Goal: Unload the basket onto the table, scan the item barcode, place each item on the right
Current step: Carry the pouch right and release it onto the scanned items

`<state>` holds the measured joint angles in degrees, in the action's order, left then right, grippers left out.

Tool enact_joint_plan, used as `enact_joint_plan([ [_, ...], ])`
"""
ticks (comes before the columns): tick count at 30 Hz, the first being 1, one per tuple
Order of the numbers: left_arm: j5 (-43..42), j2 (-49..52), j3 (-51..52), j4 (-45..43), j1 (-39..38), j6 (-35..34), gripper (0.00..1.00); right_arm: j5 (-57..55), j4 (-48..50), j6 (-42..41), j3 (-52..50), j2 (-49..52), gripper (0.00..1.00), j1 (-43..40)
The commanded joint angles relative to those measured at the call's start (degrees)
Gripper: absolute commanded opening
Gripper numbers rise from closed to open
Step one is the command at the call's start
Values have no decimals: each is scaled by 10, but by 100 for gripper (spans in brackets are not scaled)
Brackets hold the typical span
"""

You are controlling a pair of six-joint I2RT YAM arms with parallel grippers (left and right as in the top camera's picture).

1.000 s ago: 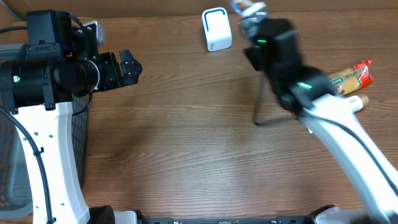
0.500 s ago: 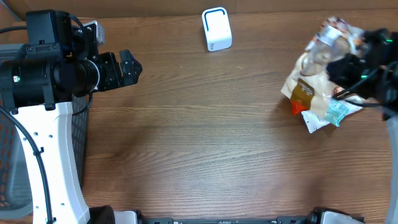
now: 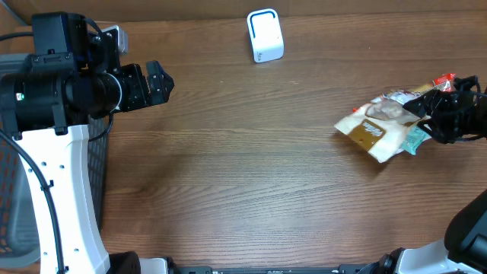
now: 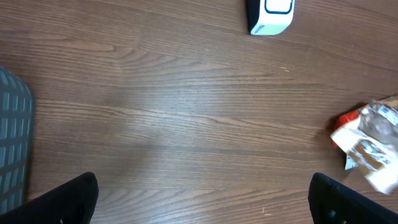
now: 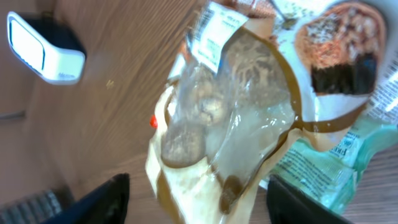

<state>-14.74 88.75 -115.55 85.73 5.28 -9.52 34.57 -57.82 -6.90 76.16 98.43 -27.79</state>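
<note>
At the far left of the overhead frame a dark mesh basket (image 3: 11,190) was seen beside the white left arm. The left gripper (image 3: 169,84) was held in the upper left over the wooden bench (image 3: 243,190), its jaws spread wide and nothing between them; in the left wrist view only bare bench was seen between the two fingertips. At the top centre a white scanner (image 3: 265,36) was stood on the bench, well apart from everything else. At the right of the frame the item, a clear-windowed food pouch (image 3: 377,125) with brown trim, was falling, tilted, onto the other packets, with a teal packet (image 3: 416,139) partly under its right edge and a red-ended packet (image 3: 444,81) just behind it. The right gripper (image 3: 430,118) was placed at the pouch's right end. In the right wrist view its jaws were seen standing apart, with the pouch's lower part between them; whether they touched it could not be told.
</note>
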Motion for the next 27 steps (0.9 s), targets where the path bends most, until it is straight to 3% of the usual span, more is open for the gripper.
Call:
enact_joint_plan([
  [1, 1, -6, -9, -2, 0, -8, 100, 16, -18, 30, 12, -12, 80, -2],
  [9, 2, -6, -9, -2, 0, -8, 100, 9, -147, 79, 110, -73, 100, -1],
  [18, 1, -6, -9, -2, 0, -8, 100, 0, -262, 158, 252, -202, 100, 87],
  [27, 1, -6, -9, -2, 0, -8, 100, 1, -266, 146, 258, -320, 100, 269],
])
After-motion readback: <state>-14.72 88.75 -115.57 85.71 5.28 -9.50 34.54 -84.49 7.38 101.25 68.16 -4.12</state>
